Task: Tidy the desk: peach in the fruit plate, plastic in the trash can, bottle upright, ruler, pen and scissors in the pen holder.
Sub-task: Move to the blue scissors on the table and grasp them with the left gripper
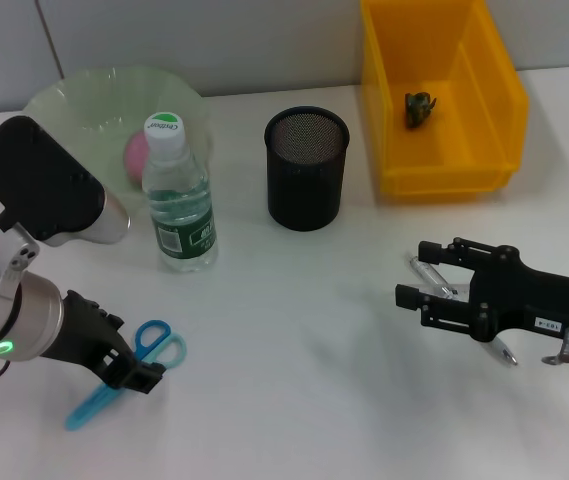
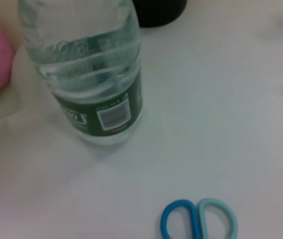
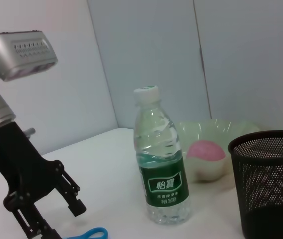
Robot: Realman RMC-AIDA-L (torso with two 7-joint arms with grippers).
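Blue scissors lie flat near the table's front left, handles toward the bottle. My left gripper is low over their middle, open, fingers spread. A clear water bottle with a green label stands upright beside the green fruit plate, which holds the pink peach. The black mesh pen holder stands at centre. A silver pen lies under my open right gripper. Dark crumpled plastic sits in the yellow trash can. The ruler is partly hidden under my right gripper.
The trash can stands at the back right against the wall. The bottle is close to the plate and about a hand's width from the pen holder. White tabletop lies between my two grippers.
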